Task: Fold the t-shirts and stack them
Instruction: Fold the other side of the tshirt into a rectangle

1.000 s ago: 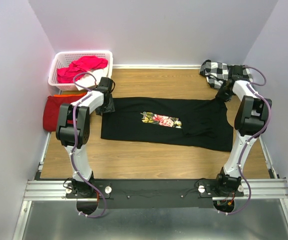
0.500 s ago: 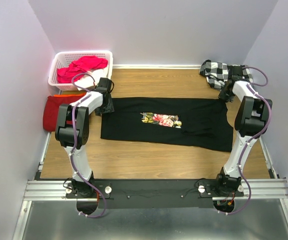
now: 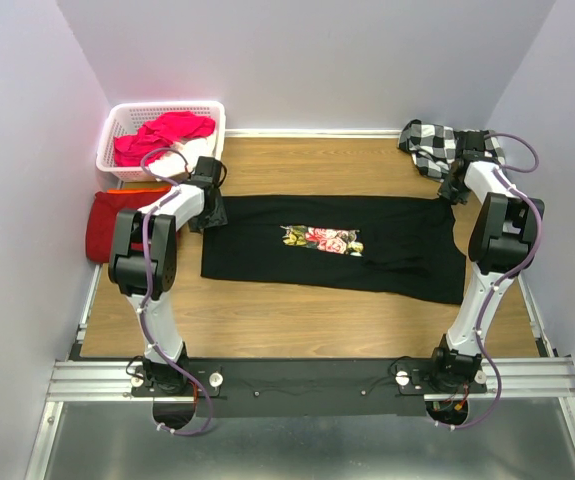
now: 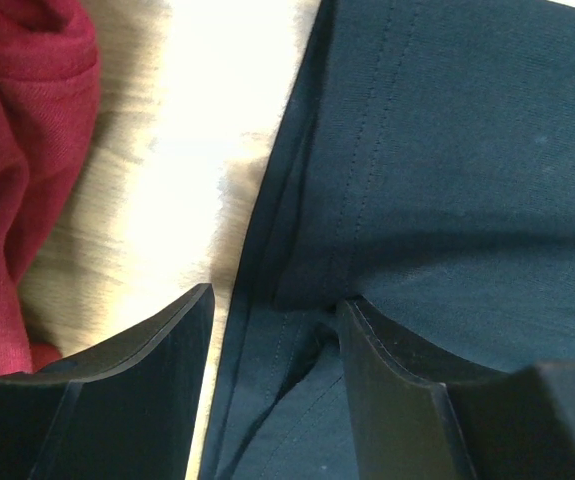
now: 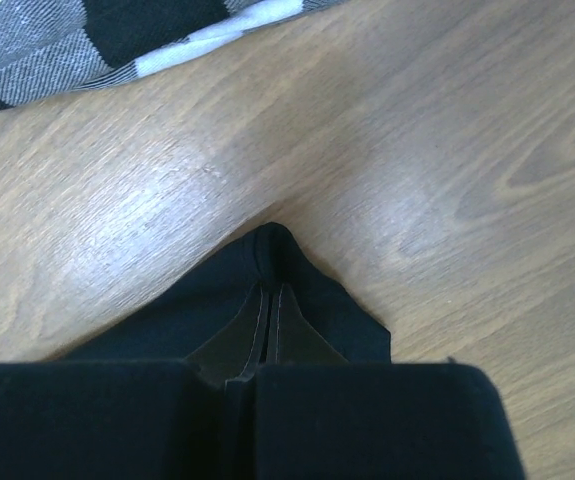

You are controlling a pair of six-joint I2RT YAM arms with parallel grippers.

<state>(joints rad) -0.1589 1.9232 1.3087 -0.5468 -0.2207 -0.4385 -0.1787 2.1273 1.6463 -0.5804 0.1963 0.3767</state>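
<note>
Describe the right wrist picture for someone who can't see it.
The right gripper, shut, pinches a corner of the black t-shirt, bunched into a small peak on the wooden table. A black-and-white checked cloth lies at the top left.

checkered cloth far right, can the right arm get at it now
Probably not yet: the right gripper sits just beside the checkered cloth, nothing between, but its jaws are shut on a corner of the black t-shirt.

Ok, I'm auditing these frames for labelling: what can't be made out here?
Top view: black t-shirt print detail, too small.
Top view: dark-red t-shirt partly behind the left arm.
Right wrist: how much cloth the right gripper pinches, hidden by its fingers.
</note>
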